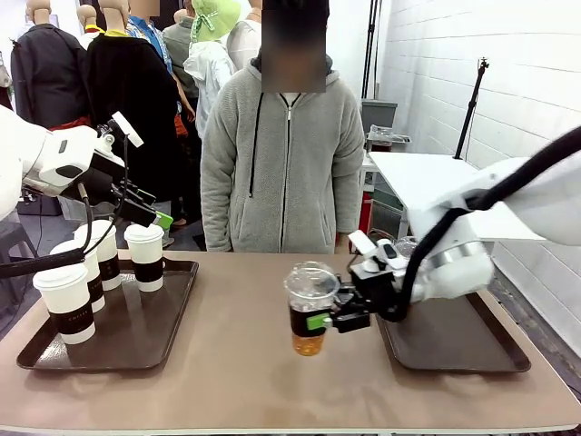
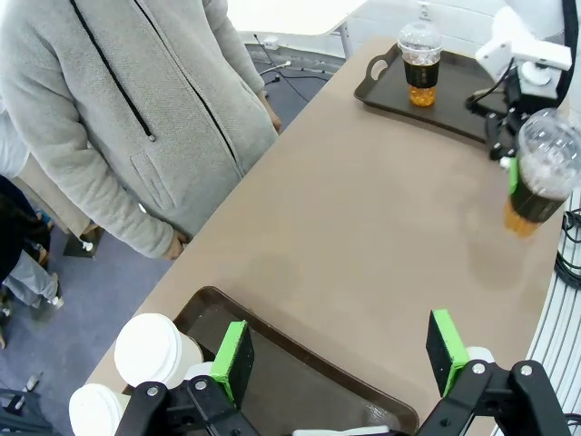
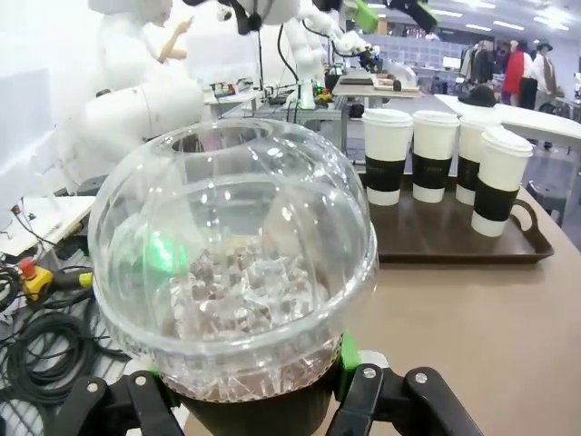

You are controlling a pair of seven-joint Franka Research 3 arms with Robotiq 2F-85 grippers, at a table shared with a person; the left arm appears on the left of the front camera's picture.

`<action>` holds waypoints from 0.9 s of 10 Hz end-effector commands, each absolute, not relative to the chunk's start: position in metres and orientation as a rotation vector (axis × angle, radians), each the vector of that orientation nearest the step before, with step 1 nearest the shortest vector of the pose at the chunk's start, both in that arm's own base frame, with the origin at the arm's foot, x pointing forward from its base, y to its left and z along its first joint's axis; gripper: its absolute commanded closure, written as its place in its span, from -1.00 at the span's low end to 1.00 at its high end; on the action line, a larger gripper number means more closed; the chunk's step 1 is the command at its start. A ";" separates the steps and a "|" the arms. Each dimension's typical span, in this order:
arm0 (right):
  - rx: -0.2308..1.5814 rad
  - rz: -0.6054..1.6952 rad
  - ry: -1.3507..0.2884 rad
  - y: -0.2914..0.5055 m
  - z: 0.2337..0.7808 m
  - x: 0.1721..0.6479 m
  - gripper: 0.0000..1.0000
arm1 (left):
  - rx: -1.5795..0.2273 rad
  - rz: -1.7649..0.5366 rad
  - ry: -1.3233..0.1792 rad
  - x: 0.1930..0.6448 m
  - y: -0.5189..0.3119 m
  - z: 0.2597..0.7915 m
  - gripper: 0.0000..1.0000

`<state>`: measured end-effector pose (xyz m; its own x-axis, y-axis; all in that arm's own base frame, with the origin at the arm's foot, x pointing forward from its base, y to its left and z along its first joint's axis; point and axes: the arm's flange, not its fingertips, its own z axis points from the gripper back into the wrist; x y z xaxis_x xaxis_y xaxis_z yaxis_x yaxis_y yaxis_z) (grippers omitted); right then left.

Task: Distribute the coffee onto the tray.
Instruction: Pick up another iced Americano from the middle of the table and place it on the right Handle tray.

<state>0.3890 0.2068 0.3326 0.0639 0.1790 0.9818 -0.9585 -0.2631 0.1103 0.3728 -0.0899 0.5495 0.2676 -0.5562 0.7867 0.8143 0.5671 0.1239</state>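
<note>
Gripped upright in the right gripper (image 1: pixel 334 318), an iced coffee (image 1: pixel 310 313) hangs over the bare tabletop between the left tray (image 1: pixel 172 327) and the right tray (image 1: pixel 454 341), nearer the right one. Four paper cups (image 1: pixel 144 257) stand on the left tray, where the left gripper (image 2: pixel 340 359) hovers wide and empty.
</note>
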 end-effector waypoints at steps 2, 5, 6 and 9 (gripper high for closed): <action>1.319 1.373 -0.886 0.155 0.347 0.366 -0.46 | -0.339 -0.962 -0.903 0.375 -0.087 0.547 -1.00; 1.292 1.371 -0.890 0.149 0.337 0.366 -0.46 | -0.339 -0.962 -0.903 0.375 -0.087 0.547 -1.00; 1.292 1.371 -0.890 0.149 0.337 0.366 -0.46 | -0.339 -0.962 -0.903 0.375 -0.087 0.547 -1.00; 1.292 1.371 -0.890 0.149 0.337 0.366 -0.46 | -0.339 -0.962 -0.903 0.375 -0.087 0.547 -1.00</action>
<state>0.3614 0.1461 0.3323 0.0892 0.1897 0.9778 -0.9674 -0.2169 0.1304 0.3727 -0.0900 0.5497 0.2673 -0.5566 0.7866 0.8142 0.5671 0.1246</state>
